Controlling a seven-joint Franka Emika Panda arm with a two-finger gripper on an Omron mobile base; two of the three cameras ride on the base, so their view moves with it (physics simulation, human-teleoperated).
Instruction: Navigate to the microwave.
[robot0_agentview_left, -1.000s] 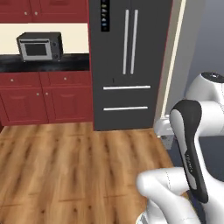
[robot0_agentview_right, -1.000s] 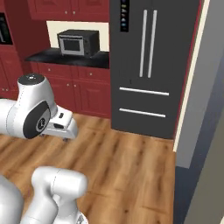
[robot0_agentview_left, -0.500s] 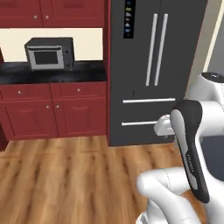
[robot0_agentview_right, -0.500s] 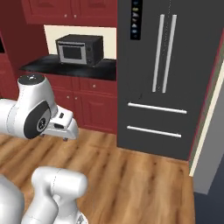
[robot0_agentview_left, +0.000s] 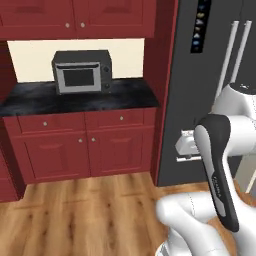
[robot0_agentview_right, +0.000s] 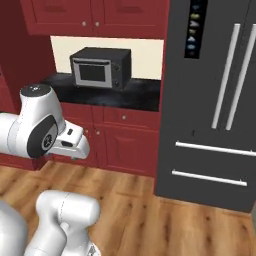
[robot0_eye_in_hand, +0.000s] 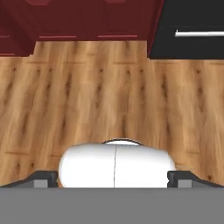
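Beside the red cabinets, a tall dark fridge (robot0_agentview_right: 210, 100).
Left of it, black counter (robot0_agentview_left: 75, 97) carrying the microwave (robot0_agentview_left: 81, 71) (dark glass door facing out), set back against the cream wall; below, over wood floor (robot0_eye_in_hand: 109, 96), gripper (robot0_eye_in_hand: 113, 178) spread wide, holding nothing.
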